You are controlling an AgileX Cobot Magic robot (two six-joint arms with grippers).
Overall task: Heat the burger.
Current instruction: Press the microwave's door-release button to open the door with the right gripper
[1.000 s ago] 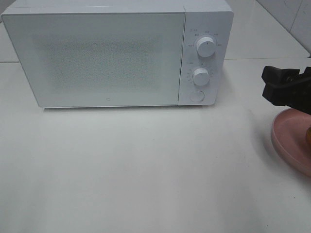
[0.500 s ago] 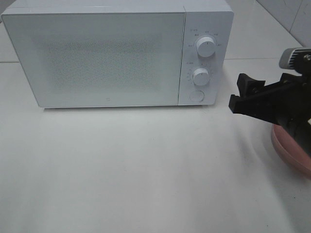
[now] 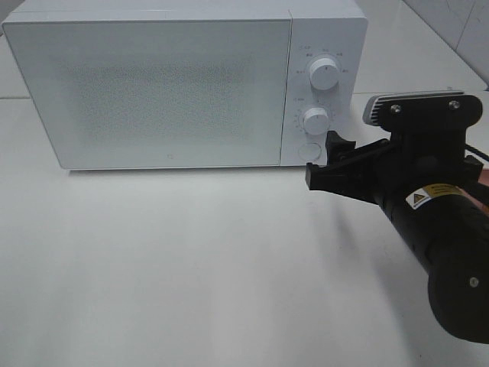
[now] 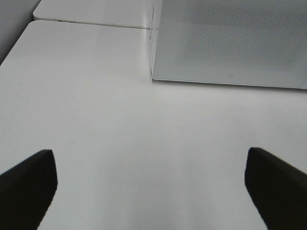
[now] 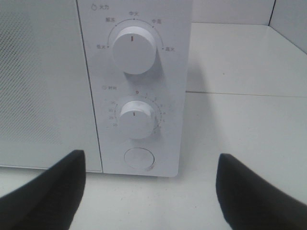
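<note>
The burger is out of view now. A white microwave [image 3: 153, 92] stands at the back of the table with its door shut. My right gripper [image 3: 325, 162] is open and empty, hanging just in front of the control panel's lower right corner. In the right wrist view its fingers [image 5: 48, 191] frame the round door button [image 5: 139, 158], below the timer knob [image 5: 137, 119] and the power knob [image 5: 134, 49]. My left gripper [image 4: 149, 158] is open and empty over bare table, with the microwave's left front corner [image 4: 153, 72] ahead of it.
The right arm [image 3: 435, 222] covers the table's right side in the exterior high view. White tabletop [image 3: 191, 267] stretches in front of the microwave. A seam between table panels [image 4: 91, 23] runs behind the microwave's left side.
My right arm has swung in from the right edge toward the microwave's control panel, covering the pink plate it hovered over. The left gripper shows no change.
</note>
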